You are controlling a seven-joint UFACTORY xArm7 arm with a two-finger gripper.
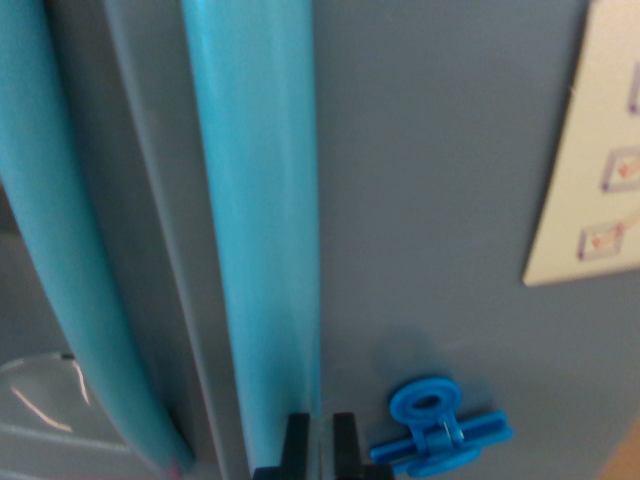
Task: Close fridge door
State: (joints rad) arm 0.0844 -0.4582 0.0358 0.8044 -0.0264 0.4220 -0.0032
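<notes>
While pressed close to the fridge door point(430, 180), end effector point(320, 440) sits at the frame's bottom edge.
Fingers point(296, 440) nearly together, narrow gap, gripping nothing; handle point(262, 220) directly above, blue clip point(437, 428) just right.

Place: home-style kitchen
Evidence: grey fridge door point(440, 180) with turquoise handle point(265, 220), blue magnet clip point(437, 432), paper chart point(600, 150)
</notes>
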